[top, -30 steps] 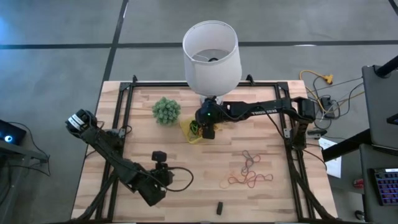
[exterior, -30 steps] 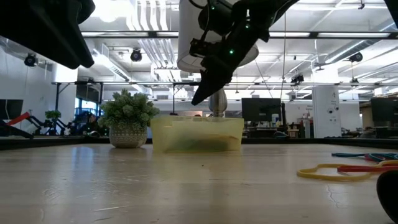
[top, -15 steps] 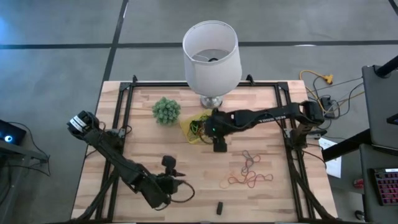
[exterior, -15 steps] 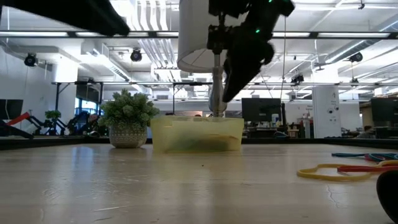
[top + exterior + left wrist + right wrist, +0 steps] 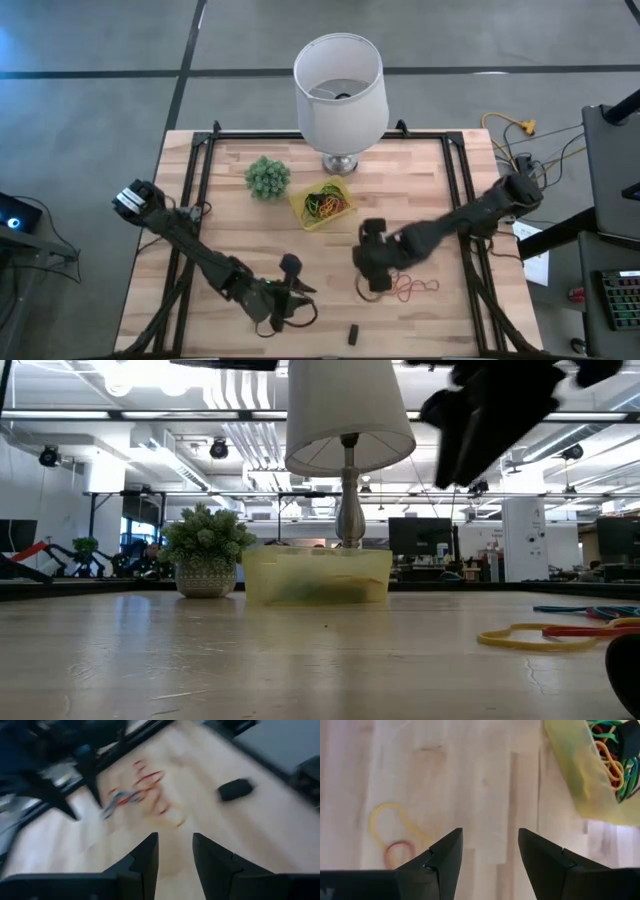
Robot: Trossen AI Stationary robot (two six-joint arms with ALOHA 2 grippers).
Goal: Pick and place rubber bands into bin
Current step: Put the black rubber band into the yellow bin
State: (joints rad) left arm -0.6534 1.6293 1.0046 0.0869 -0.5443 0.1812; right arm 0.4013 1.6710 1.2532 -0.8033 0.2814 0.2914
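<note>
Right hand (image 5: 372, 272) part open, empty, above loose rubber bands (image 5: 405, 287); bin (image 5: 322, 204) corner-on.

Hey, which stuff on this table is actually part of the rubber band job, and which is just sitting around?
Part of the job:
- loose rubber bands on the table
- yellow bin, bands already inside
- right gripper, open above the loose bands

Just lying about:
- white lamp
- green ball plant
- small dark piece
- left gripper, open, empty
</note>
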